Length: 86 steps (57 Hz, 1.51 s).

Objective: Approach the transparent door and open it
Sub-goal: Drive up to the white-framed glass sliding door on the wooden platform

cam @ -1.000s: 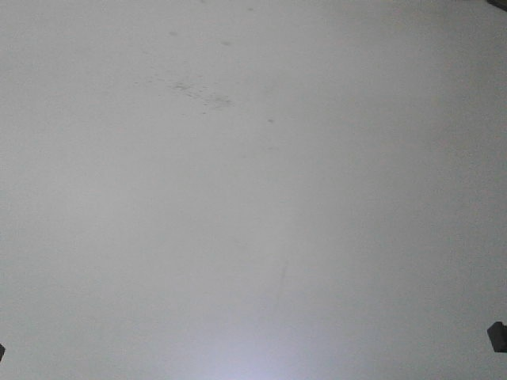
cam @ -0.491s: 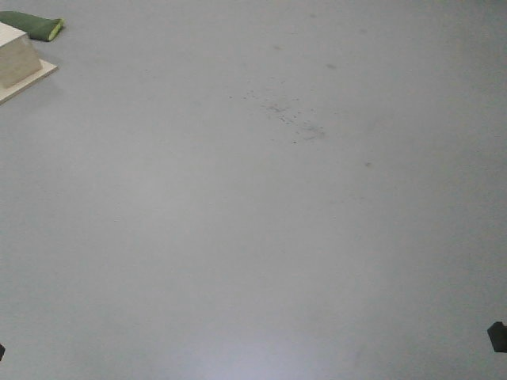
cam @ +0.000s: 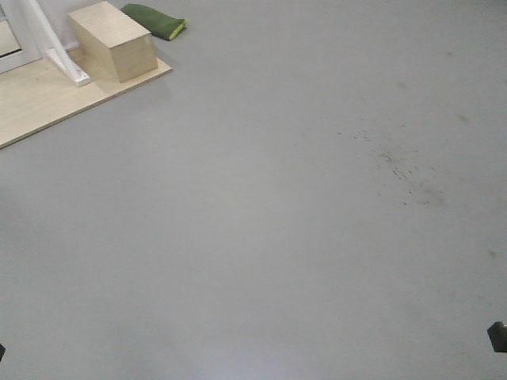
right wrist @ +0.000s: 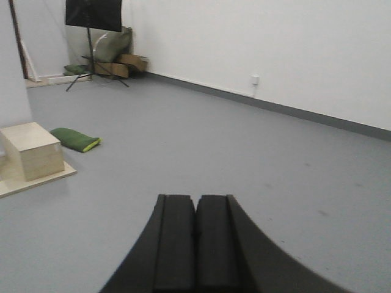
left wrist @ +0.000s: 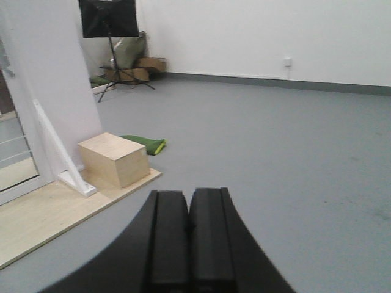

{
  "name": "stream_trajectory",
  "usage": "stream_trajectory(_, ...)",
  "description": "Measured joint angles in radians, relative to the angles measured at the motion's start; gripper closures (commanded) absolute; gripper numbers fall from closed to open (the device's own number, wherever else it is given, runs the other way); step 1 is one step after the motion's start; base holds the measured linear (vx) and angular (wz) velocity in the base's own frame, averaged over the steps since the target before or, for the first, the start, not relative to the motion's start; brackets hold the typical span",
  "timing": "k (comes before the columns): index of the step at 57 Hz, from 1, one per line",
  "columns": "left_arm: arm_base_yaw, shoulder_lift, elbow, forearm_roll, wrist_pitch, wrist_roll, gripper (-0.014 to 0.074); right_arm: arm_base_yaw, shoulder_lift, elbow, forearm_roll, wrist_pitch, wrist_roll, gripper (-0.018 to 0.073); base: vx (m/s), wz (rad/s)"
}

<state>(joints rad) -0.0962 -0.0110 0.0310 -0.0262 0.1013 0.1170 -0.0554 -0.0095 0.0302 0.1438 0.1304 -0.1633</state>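
Note:
The transparent door (left wrist: 13, 152) shows only as a strip at the far left of the left wrist view: clear glass with thin white horizontal bars in a white frame. Its handle just shows at the far left edge of that view. A corner of it shows at the top left of the front view (cam: 8, 38). Beside it stands the bare white frame post with its slanted brace (left wrist: 60, 149). My left gripper (left wrist: 188, 196) is shut and empty, held over the grey floor well away from the door. My right gripper (right wrist: 196, 200) is shut and empty too.
A light wooden platform (cam: 32, 107) lies under the door, with a wooden box (cam: 111, 43) on it and a green bag (cam: 154, 20) beside it. A black stand (left wrist: 110, 24) and cardboard boxes sit by the far wall. Grey floor (cam: 277, 222) stretches ahead.
The front view has swung left: the platform, box and green bag have come further into the top left, and the dark floor specks have slid to the right.

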Motion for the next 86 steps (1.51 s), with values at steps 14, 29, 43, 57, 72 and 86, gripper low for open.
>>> stream_trajectory(14, 0.0, 0.0, 0.0, 0.0, 0.0, 0.0, 0.0603, 0.0, 0.0, 0.0, 0.0, 0.0, 0.0, 0.0561, 0.54, 0.58)
stream_trajectory(29, 0.0, 0.0, 0.0, 0.0, 0.0, 0.0, 0.0603, 0.0, 0.0, 0.0, 0.0, 0.0, 0.0, 0.0561, 0.56, 0.5)
stream_trajectory(43, 0.0, 0.0, 0.0, 0.0, 0.0, 0.0, 0.0603, 0.0, 0.0, 0.0, 0.0, 0.0, 0.0, 0.0561, 0.56, 0.45)
stream_trajectory(57, 0.0, 0.0, 0.0, 0.0, 0.0, 0.0, 0.0603, 0.0, 0.0, 0.0, 0.0, 0.0, 0.0, 0.0561, 0.56, 0.42)
stream_trajectory(72, 0.0, 0.0, 0.0, 0.0, 0.0, 0.0, 0.0603, 0.0, 0.0, 0.0, 0.0, 0.0, 0.0, 0.0561, 0.56, 0.42)
stream_trajectory(86, 0.0, 0.0, 0.0, 0.0, 0.0, 0.0, 0.0603, 0.0, 0.0, 0.0, 0.0, 0.0, 0.0, 0.0561, 0.57, 0.28)
